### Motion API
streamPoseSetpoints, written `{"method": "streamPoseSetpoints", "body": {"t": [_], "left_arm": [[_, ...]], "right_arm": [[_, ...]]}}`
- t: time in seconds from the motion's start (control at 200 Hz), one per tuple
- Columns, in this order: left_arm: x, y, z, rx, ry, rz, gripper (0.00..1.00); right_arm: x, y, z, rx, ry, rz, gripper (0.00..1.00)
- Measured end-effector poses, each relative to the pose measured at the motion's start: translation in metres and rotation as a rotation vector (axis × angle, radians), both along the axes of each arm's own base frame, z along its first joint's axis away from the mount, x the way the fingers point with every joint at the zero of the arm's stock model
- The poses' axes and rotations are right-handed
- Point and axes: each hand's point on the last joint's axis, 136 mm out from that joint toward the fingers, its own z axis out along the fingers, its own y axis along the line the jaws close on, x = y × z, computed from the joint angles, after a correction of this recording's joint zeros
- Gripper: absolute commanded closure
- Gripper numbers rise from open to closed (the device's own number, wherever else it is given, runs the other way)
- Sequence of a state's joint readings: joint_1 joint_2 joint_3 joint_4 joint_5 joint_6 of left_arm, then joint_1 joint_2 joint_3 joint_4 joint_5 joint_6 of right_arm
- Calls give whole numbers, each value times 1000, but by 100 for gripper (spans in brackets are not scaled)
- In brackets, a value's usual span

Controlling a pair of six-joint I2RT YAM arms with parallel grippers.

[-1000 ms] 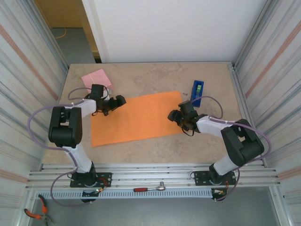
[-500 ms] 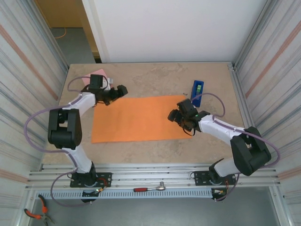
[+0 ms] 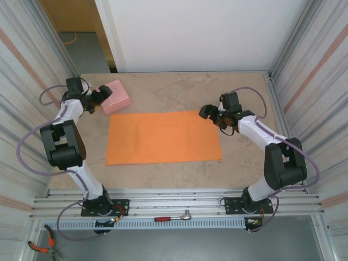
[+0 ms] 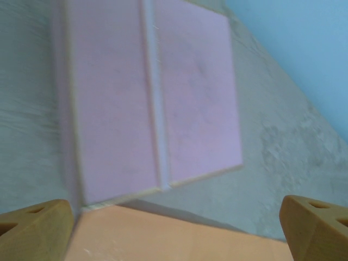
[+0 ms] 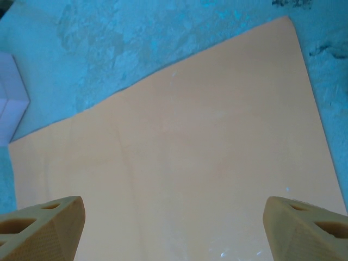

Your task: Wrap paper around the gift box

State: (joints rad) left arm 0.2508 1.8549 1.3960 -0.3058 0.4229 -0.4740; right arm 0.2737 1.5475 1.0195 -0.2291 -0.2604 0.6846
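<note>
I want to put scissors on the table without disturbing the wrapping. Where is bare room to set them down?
Bare table lies along its far edge, between the gift box and the right gripper, and in the strip nearer than the paper. The far left corner is crowded: the open left gripper faces the box beside the paper's corner.

Pink box beside orange sheet

The gift box (image 3: 115, 97) sits just off the far-left corner of the flat, unfolded paper (image 3: 163, 137).

The box (image 3: 116, 97) blocks the worktop's (image 3: 179, 89) far left corner; the far edge beyond the flat paper (image 3: 163, 138) lies open.
</note>
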Motion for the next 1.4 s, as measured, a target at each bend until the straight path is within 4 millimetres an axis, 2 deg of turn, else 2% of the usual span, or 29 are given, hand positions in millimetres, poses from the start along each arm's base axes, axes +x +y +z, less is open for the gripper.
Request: {"method": "streamPoseSetpoints", "body": {"t": [0.065, 0.23, 0.396, 0.526, 0.621, 0.727, 0.907, 1.052, 1.137, 1.203, 1.258, 1.398], "left_arm": [[8, 12, -8, 4, 21, 19, 2], [36, 20, -22, 6, 42, 15, 2], [69, 20, -32, 19, 44, -21, 2], [92, 12, -37, 39, 35, -70, 1], [106, -7, -37, 54, 15, -127, 1], [119, -45, -34, 67, -19, -218, 1], [130, -142, -29, 82, -78, -421, 1], [123, -218, -23, 91, -129, -579, 1], [114, -249, -22, 93, -142, -643, 1], [109, -260, -21, 95, -152, -661, 1], [105, -259, -23, 100, -152, -658, 1], [119, -233, -17, 127, -184, -600, 1]], "right_arm": [[4, -3, 0, 11, -3, 16, 16], [7, -6, -4, 39, 7, 58, 17], [12, -14, -10, 79, 35, 62, 17], [17, -25, -13, 100, 44, 53, 17], [20, -29, -15, 108, 50, 48, 17], [22, -29, -17, 115, 56, 50, 17], [34, -28, -17, 117, 49, 51, 18], [50, -26, -13, 119, 26, 52, 18], [56, -26, -12, 120, 19, 52, 18], [58, -24, -11, 120, 16, 55, 18], [59, -24, -12, 120, 15, 56, 18], [59, -19, -19, 120, 28, 64, 18]]}}
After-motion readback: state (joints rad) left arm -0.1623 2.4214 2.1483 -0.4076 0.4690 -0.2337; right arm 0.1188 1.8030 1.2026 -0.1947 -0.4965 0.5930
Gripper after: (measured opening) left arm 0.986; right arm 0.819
